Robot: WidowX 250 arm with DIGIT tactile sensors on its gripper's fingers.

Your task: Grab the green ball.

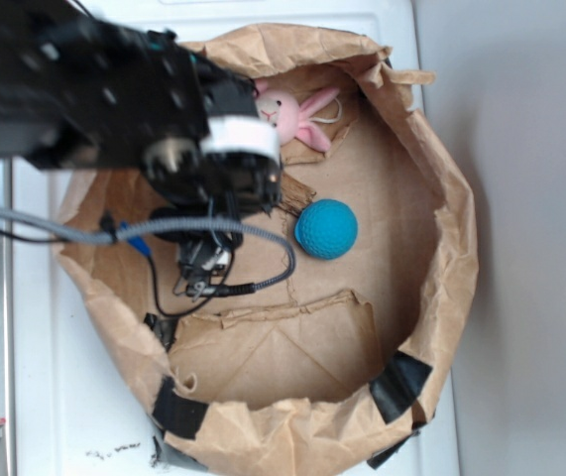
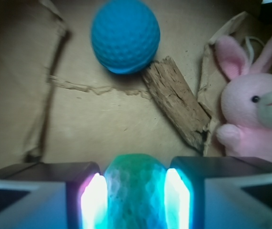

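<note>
— Where's your arm right now?
— Your arm (image 1: 94,94) reaches in from the upper left, wrist bent downward, cable looping beside it.
— And your gripper (image 2: 136,193)?
— Your two glowing fingers (image 2: 94,200) are closed in against the green ball (image 2: 136,188), one pressing each side, so you're holding it.

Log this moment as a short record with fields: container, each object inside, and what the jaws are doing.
container: brown paper bag with rolled-down rim, black tape patches along the rim
green ball: between the two jaws in the wrist view, both pads against its sides
gripper: shut on the green ball; hidden under the arm in the exterior view
blue ball: loose on the bag floor, apart from the jaws
wood piece: lies flat, one end touching the blue ball
pink bunny toy: beside the wood piece, by the bag wall
</note>
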